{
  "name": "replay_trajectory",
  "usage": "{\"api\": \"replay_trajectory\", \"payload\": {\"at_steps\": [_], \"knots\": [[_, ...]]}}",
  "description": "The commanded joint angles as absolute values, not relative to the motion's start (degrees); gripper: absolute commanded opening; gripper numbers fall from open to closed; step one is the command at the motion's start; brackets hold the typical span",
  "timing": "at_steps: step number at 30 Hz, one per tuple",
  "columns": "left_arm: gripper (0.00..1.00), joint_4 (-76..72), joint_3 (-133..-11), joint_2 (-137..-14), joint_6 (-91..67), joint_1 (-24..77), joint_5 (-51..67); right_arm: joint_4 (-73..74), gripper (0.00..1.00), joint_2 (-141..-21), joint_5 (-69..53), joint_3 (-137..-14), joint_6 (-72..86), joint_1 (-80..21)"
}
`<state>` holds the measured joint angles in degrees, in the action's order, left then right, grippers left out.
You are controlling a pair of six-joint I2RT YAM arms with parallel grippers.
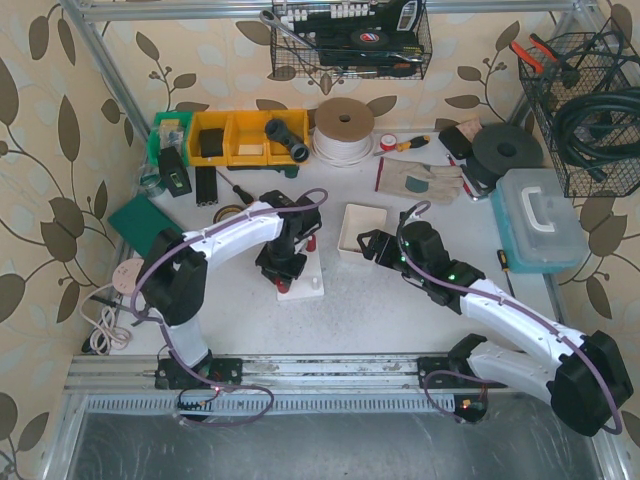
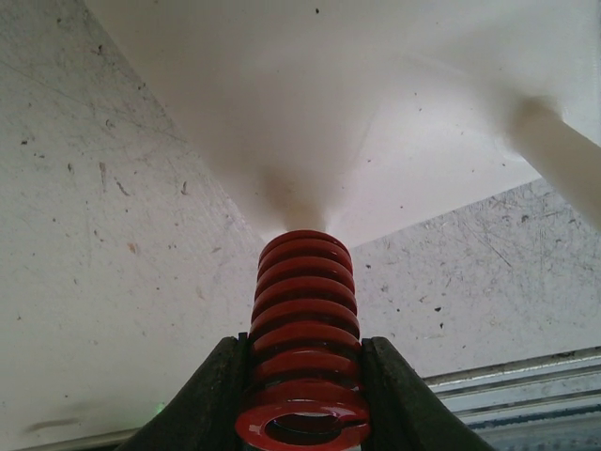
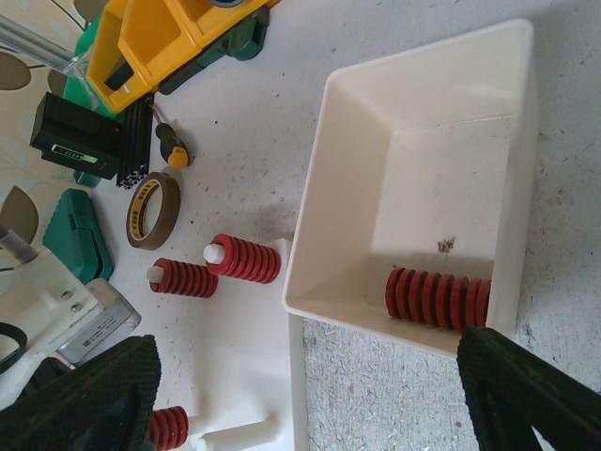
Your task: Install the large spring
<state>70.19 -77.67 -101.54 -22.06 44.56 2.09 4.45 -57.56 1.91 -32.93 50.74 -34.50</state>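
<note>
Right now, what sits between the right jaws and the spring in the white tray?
Right wrist view: only the tray, its near wall, between the open right gripper and the spring lying inside. Nothing else.

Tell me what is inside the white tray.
One red spring lies on its side against a wall of the white tray; the remaining floor shows only specks. That wall's rim covers its lower edge and the floor beneath.
</note>
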Motion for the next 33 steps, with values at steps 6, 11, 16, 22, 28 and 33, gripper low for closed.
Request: {"api": "replay_trajectory", "payload": {"at_steps": [6, 11, 16, 22, 28, 33], "knots": [[0.00, 66.36, -77.40, -103.53, -17.65, 43.16, 3.04, 4.26, 0.85, -57.77, 2.06, -32.71, 50.27, -34.73], [0.05, 66.40, -77.55, -103.13, -17.56, 42.89, 3.39, 6.59, 0.86, -57.75, 2.29, -34.02, 50.10, -34.74], [0.44, 66.44, -77.98, -101.23, -18.01, 42.89, 3.95, 12.58, 0.86, -57.96, 2.35, -37.72, 48.85, -34.76], [0.63, 67.94, -80.21, -98.42, -18.23, 42.89, 3.51, 23.76, 0.87, -59.15, 0.16, -45.59, 45.30, -31.55], [0.67, 68.41, -83.52, -93.10, -19.42, 42.89, 3.31, 39.55, 0.86, -67.53, -3.31, -60.85, 34.05, -25.08], [0.68, 61.97, -79.81, -83.90, -21.94, 42.89, 2.01, 52.40, 0.80, -82.08, -2.18, -72.91, 22.38, -24.06]]}}
